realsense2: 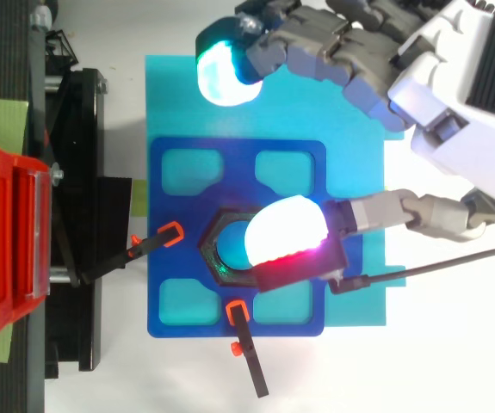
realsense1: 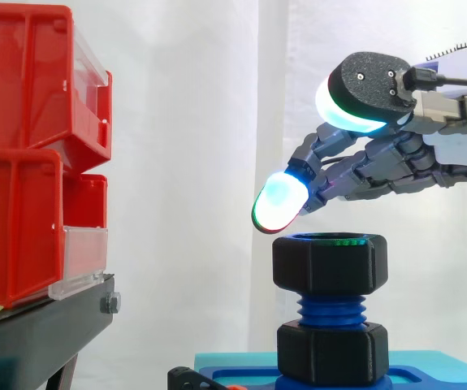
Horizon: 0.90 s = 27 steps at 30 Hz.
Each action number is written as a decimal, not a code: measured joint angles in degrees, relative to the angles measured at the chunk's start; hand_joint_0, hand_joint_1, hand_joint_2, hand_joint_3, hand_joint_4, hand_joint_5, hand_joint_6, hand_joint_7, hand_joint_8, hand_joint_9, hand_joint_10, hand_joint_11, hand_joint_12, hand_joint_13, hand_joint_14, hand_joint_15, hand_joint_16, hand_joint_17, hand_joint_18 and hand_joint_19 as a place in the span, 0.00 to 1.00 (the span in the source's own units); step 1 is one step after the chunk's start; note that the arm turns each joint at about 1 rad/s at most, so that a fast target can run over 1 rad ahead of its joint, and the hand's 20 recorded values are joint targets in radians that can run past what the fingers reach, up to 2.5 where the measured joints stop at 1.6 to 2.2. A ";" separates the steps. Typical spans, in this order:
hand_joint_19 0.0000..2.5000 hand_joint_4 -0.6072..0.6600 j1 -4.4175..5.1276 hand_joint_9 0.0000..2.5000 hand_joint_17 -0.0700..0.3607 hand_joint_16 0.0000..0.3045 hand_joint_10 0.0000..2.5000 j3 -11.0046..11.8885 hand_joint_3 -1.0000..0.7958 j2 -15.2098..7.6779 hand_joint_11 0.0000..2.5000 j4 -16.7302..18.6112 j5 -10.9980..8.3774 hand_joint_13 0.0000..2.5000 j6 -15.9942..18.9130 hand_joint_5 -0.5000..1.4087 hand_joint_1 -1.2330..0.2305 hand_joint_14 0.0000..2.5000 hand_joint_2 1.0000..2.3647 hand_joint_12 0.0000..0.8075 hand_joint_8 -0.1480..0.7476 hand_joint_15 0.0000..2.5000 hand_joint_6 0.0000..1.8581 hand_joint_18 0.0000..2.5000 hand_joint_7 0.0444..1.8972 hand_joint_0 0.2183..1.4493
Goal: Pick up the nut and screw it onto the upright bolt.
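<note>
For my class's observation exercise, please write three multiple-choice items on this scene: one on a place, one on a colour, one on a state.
1. Where is the upper nut?
A) inside a drawer
B) on top of the bolt
C) on a shelf

2. What colour is the bolt's thread?
A) blue
B) red
C) white

3. What is the robot hand doing?
A) clamping the upper nut
B) hovering open above it
C) making an empty fist

Answers:
1 B: in the side view it sits on the thread's top end.
2 A: blue turns show below the upper nut.
3 B: a gap separates its fingertip from the nut.
</note>
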<state>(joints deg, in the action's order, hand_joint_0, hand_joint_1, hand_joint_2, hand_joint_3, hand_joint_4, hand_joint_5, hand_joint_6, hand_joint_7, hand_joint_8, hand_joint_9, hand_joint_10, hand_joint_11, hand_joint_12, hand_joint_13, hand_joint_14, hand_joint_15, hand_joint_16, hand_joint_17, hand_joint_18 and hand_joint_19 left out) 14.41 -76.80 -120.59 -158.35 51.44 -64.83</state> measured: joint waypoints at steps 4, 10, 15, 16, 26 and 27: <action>0.00 0.65 0.65 0.17 0.44 0.17 0.00 -0.81 0.28 0.00 0.00 2.17 0.54 0.03 -0.33 0.22 0.66 0.00 0.00 0.47 0.44 0.00 0.27 0.00 0.36 0.13; 0.00 0.64 1.61 0.18 0.44 0.18 0.00 -1.14 0.28 0.00 0.00 3.43 1.95 0.03 -1.51 0.22 0.65 0.00 0.00 0.47 0.45 0.00 0.27 0.00 0.37 0.14; 0.00 0.64 2.09 0.19 0.44 0.18 0.00 -1.19 0.28 -0.07 0.00 3.51 3.51 0.04 -1.82 0.22 0.64 0.00 0.00 0.46 0.45 0.00 0.27 0.00 0.38 0.14; 0.00 0.64 2.22 0.19 0.44 0.17 0.00 -1.21 0.28 -0.07 0.00 3.51 3.73 0.04 -1.90 0.21 0.63 0.00 0.00 0.46 0.46 0.00 0.27 0.00 0.38 0.14; 0.00 0.67 2.70 0.19 0.44 0.18 0.00 -1.24 0.28 -2.10 0.00 3.99 4.98 0.04 -0.71 0.20 0.59 0.00 0.00 0.45 0.49 0.00 0.27 0.00 0.51 0.14; 0.00 0.66 2.70 0.19 0.44 0.18 0.00 -1.23 0.28 -2.19 0.00 4.05 5.11 0.04 -0.60 0.20 0.58 0.00 0.00 0.45 0.49 0.00 0.27 0.00 0.52 0.14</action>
<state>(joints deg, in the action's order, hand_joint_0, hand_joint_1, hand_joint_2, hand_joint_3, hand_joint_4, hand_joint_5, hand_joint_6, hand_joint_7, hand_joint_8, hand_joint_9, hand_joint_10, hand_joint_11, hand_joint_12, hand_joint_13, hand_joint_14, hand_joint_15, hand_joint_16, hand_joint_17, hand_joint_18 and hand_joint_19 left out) 17.11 -78.04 -122.77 -154.31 56.55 -65.43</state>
